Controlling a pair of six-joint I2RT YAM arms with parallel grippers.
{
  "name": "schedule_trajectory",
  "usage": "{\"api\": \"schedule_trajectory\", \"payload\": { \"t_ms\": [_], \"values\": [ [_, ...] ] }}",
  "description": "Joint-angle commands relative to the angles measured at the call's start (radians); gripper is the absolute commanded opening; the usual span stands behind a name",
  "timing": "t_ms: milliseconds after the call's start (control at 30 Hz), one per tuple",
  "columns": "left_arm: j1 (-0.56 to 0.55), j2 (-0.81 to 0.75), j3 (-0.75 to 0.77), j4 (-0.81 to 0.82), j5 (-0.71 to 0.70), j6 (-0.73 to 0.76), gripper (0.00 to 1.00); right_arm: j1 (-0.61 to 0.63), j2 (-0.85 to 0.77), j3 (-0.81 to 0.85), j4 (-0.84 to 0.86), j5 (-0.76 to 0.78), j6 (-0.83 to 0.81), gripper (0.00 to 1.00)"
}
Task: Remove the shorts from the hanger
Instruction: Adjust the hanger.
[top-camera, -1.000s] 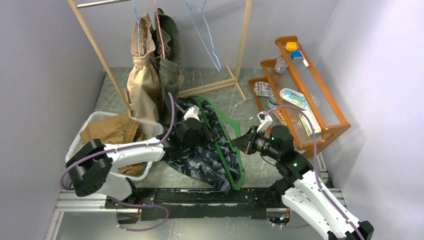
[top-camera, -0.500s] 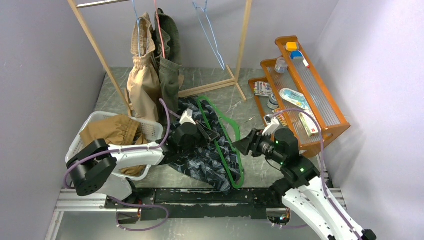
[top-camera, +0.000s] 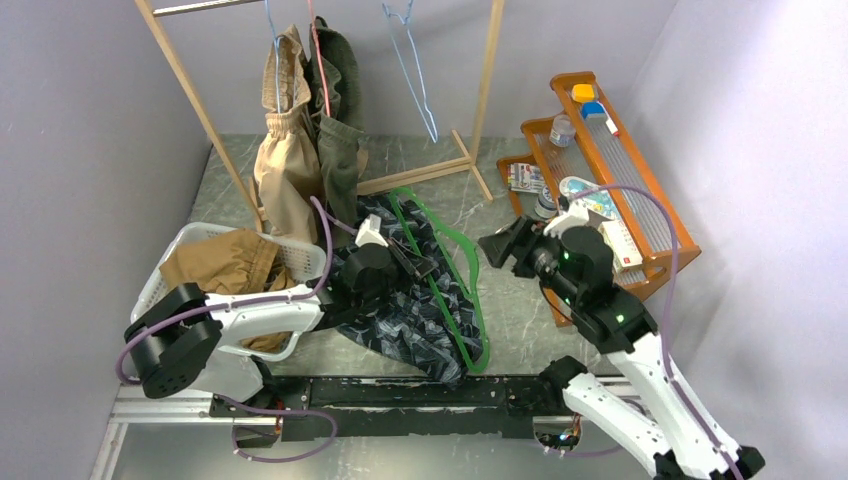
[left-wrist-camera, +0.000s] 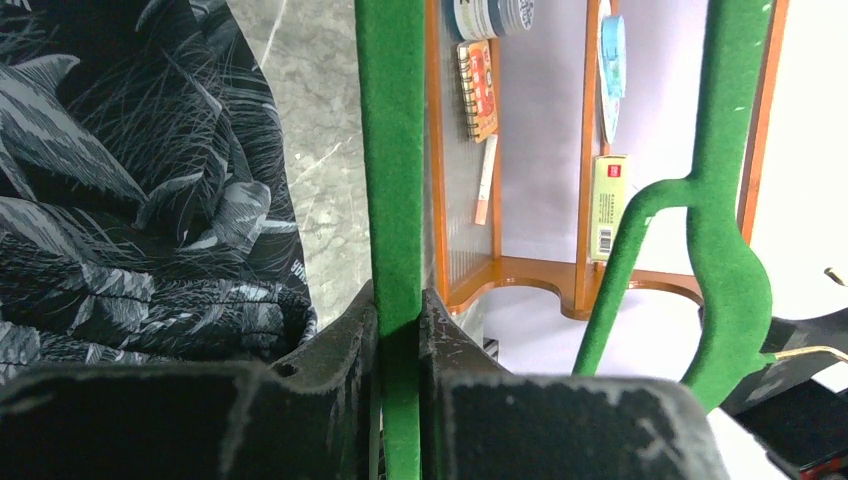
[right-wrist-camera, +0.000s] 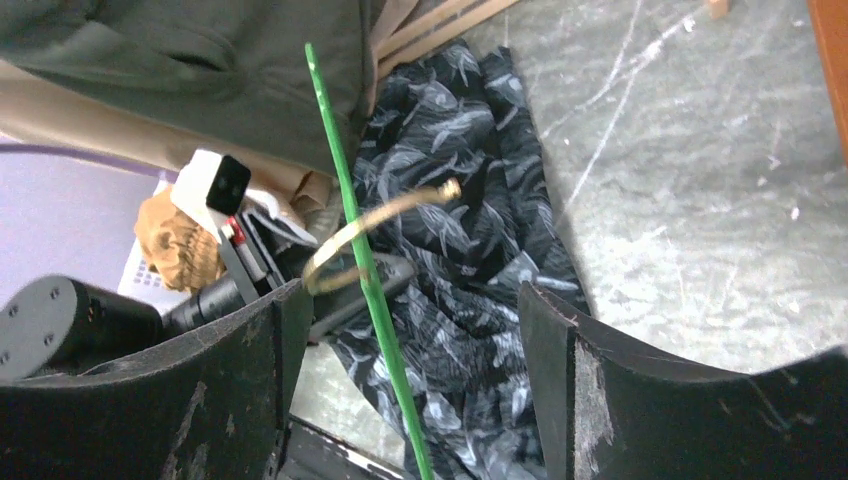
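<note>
The dark leaf-patterned shorts (top-camera: 405, 320) lie crumpled on the grey worktop (top-camera: 520, 320) just ahead of the arm bases, with the green hanger (left-wrist-camera: 392, 150) across them. The left arm reaches low over the fabric with the left pincer (left-wrist-camera: 398, 320) pinching one hanger bar, while the right pincer (top-camera: 500, 245) is spread, empty and apart from the hanger. Farther back, tan shorts (top-camera: 225, 265) fill the white basket (top-camera: 180, 250); beige shorts (top-camera: 285, 170) and olive shorts (top-camera: 338, 160) hang on the wooden rack (top-camera: 195, 105).

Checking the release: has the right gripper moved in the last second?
Yes. The right gripper has drawn back up the view, toward the orange rack, away from the green hanger.
</note>
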Motion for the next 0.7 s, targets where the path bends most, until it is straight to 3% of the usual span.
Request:
{"api": "schedule_trajectory", "payload": {
  "t_ms": [0, 233, 367, 467, 567, 667],
  "values": [
    [-0.005, -0.045, 0.02, -0.03, -0.055, 0.018, 0.07, -0.001, 0.083, 0.074, 0.084, -0.017, -0.022, 0.78],
    [-0.008, -0.045, 0.036, -0.063, -0.047, 0.046, 0.07, -0.002, 0.173, 0.127, 0.154, -0.036, -0.088, 0.76],
    [-0.008, -0.046, 0.024, -0.053, -0.039, 0.038, 0.07, -0.001, 0.224, 0.179, 0.135, -0.055, -0.158, 0.53],
    [-0.008, -0.046, 0.016, -0.029, -0.038, 0.042, 0.07, -0.001, 0.225, 0.164, 0.169, -0.119, -0.211, 0.46],
    [-0.008, -0.046, 0.022, -0.04, -0.036, 0.034, 0.07, -0.001, 0.217, 0.17, 0.157, -0.116, -0.226, 0.48],
    [-0.009, -0.053, 0.013, -0.02, -0.036, 0.025, 0.07, -0.001, 0.204, 0.17, 0.114, -0.069, -0.223, 0.61]
  ]
}}
